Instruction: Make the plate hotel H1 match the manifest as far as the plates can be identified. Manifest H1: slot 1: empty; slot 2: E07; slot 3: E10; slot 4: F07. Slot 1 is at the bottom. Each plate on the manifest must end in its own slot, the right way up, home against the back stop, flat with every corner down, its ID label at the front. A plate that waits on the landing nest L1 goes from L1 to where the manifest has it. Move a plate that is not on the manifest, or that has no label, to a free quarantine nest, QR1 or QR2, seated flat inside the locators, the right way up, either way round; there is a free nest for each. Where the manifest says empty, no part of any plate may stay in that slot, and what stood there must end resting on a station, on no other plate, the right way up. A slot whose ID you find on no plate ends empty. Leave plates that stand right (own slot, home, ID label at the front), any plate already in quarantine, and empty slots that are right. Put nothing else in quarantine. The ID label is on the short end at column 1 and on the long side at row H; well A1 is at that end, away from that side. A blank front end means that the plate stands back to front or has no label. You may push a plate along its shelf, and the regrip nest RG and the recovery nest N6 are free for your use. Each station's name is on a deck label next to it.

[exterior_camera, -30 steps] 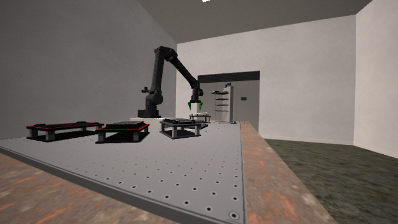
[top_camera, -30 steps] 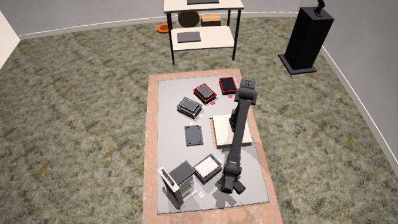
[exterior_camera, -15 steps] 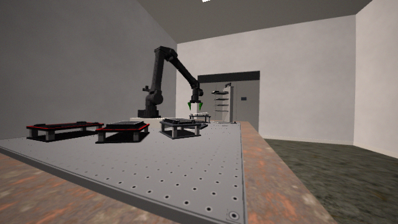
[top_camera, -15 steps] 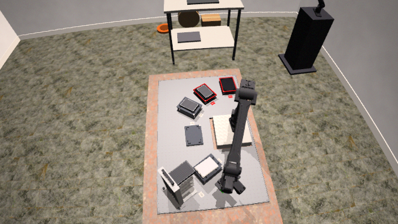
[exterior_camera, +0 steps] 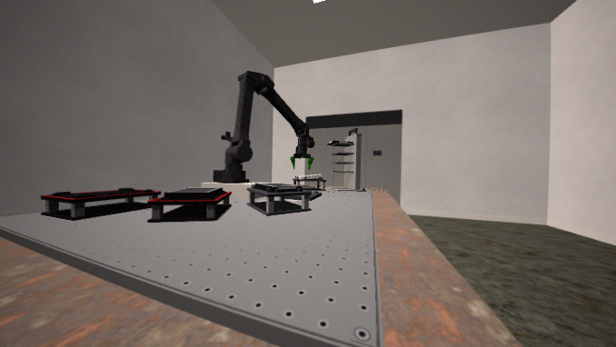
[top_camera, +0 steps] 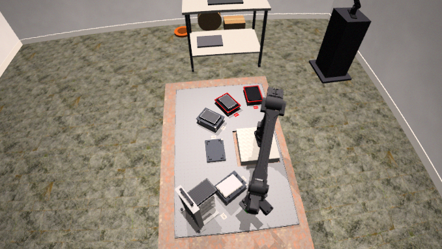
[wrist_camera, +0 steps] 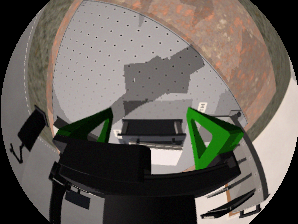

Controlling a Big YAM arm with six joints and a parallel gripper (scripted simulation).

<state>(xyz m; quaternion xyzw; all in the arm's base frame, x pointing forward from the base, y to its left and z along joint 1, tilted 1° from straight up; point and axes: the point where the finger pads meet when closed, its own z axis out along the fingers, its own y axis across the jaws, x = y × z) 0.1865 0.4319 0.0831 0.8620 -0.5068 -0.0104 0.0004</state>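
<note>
The plate hotel H1 [top_camera: 198, 203] stands at the near left of the deck, with a dark plate on its top shelf [top_camera: 202, 191]; it shows far back in the exterior view [exterior_camera: 342, 159]. I cannot read any ID label. A white plate [top_camera: 229, 186] lies on the landing nest next to the hotel. My gripper [top_camera: 257, 208] hangs above the deck just right of that nest, open and empty, its green fingers wide apart [exterior_camera: 301, 163]. In the wrist view [wrist_camera: 149, 132] the nest and its plate [wrist_camera: 152, 129] lie below, between the fingers.
A red quarantine nest [top_camera: 227, 103] holds a dark plate; the second red nest [top_camera: 253, 94] holds one too. A grey nest [top_camera: 210, 118] holds a dark plate, and a flat grey nest [top_camera: 215, 150] is bare. The arm's pale base block [top_camera: 257, 145] stands at mid right.
</note>
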